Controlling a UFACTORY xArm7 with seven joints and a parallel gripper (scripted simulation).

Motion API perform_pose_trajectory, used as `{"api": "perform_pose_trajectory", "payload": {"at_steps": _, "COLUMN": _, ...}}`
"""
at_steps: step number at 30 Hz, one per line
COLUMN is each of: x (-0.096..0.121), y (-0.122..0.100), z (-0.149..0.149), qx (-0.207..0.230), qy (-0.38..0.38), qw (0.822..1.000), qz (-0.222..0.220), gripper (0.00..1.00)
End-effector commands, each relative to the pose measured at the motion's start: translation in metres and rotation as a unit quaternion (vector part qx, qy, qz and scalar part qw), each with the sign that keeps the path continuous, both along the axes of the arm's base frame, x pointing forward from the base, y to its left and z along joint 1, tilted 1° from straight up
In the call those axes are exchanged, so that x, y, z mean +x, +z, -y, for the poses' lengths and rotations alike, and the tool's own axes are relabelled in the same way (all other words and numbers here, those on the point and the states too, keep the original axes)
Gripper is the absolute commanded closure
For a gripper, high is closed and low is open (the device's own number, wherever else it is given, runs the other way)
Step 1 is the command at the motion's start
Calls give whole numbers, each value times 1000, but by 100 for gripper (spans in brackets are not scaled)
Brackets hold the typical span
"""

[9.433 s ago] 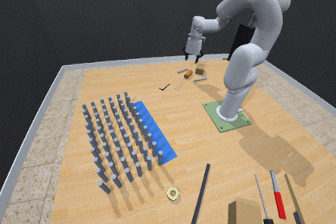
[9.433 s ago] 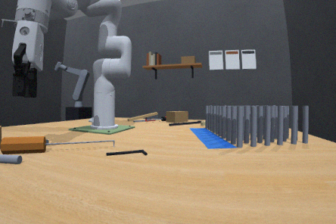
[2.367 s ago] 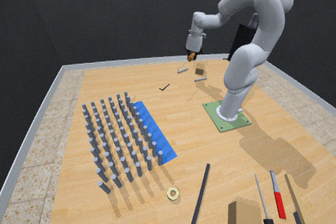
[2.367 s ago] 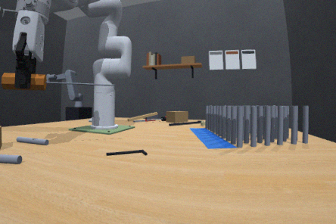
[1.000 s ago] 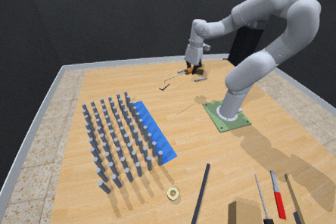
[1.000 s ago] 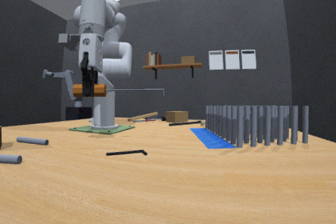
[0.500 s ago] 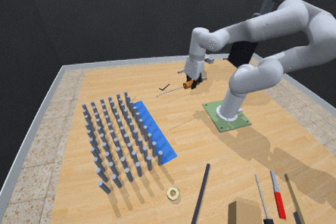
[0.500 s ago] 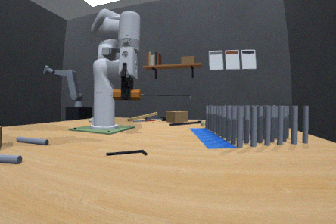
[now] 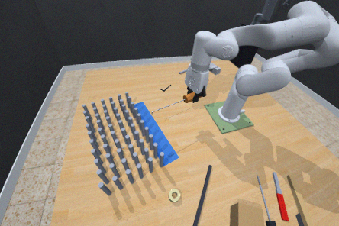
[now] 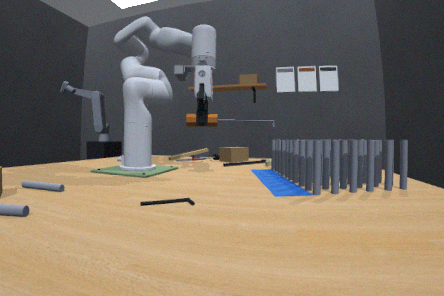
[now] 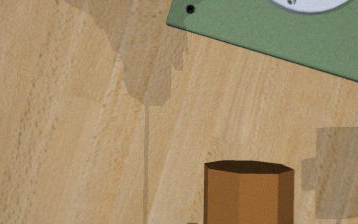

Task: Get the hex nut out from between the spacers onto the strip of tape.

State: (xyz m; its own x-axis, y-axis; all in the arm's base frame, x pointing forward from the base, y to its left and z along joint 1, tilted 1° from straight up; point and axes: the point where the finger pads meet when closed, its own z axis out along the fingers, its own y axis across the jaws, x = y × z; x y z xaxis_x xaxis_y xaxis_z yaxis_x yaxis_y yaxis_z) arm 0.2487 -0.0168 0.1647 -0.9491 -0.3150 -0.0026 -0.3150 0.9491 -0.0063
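Note:
My gripper (image 9: 195,97) (image 10: 202,115) is shut on the orange-brown handle of the hook pick (image 9: 187,98) (image 10: 192,120) (image 11: 248,192) and holds it level, well above the table. The thin shaft points toward the spacers, and its hooked tip hangs in the air above the blue tape strip (image 9: 168,150) (image 10: 278,185). The grey spacers (image 9: 114,139) (image 10: 335,164) stand upright in a dense grid along the strip's far side. I cannot see the hex nut among them.
The arm's green base plate (image 9: 244,121) (image 10: 107,171) (image 11: 280,30) lies below the gripper. A black bent key (image 9: 166,88) (image 10: 167,202) lies on the table. A washer (image 9: 175,195), a black bar (image 9: 202,196), screwdrivers (image 9: 280,200) and a box (image 9: 246,213) sit at the front. Loose grey cylinders (image 10: 42,186) lie aside.

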Motion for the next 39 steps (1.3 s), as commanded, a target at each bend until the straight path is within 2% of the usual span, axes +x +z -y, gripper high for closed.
{"api": "perform_pose_trajectory", "payload": {"at_steps": 1, "x": 5, "y": 3, "z": -5, "qx": -3, "qy": -3, "qw": 1000, "qz": 1, "gripper": 100}}
{"api": "perform_pose_trajectory", "payload": {"at_steps": 24, "x": 5, "y": 1, "z": -5, "qx": -2, "qy": -3, "qw": 1000, "qz": 2, "gripper": 100}}
{"api": "perform_pose_trajectory", "payload": {"at_steps": 33, "x": 5, "y": -12, "z": -5, "qx": -1, "qy": -3, "qw": 1000, "qz": 3, "gripper": 100}}
{"api": "perform_pose_trajectory", "payload": {"at_steps": 39, "x": 6, "y": -31, "z": -5, "qx": -1, "qy": -3, "qw": 1000, "qz": 3, "gripper": 100}}
